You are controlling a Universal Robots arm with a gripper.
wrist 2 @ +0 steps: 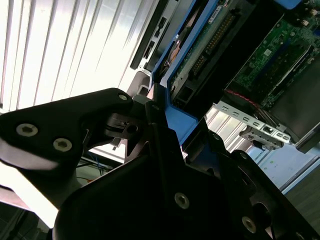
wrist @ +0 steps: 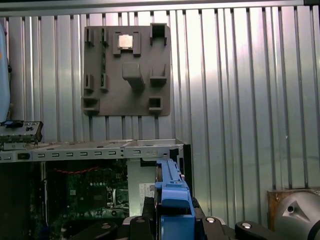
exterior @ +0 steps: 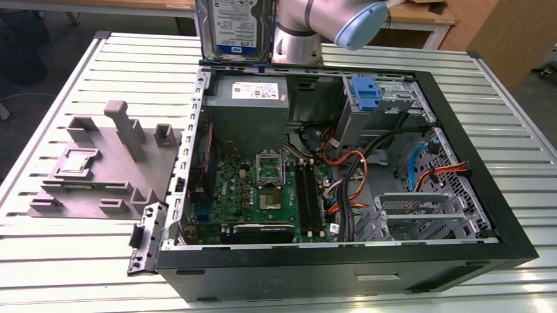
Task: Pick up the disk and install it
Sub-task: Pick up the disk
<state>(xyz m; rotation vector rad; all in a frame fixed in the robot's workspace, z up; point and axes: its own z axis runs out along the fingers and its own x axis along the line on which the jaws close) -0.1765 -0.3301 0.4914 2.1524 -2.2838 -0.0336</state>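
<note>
Disk silver, blue-framed, white-blue label; clamped in tool

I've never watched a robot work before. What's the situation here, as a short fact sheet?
Held item: the disk, upright in its blue bracket, raised beyond the case's far wall
Gripper: the gripper is shut on the disk's blue edge
Computer case: lying open, motherboard exposed
Inside case: a bare blue clip near the far wall
Beside case: grey fixture plate, on the exterior view's left, on the slatted table
Progress: disk picked up, not yet installed
</note>
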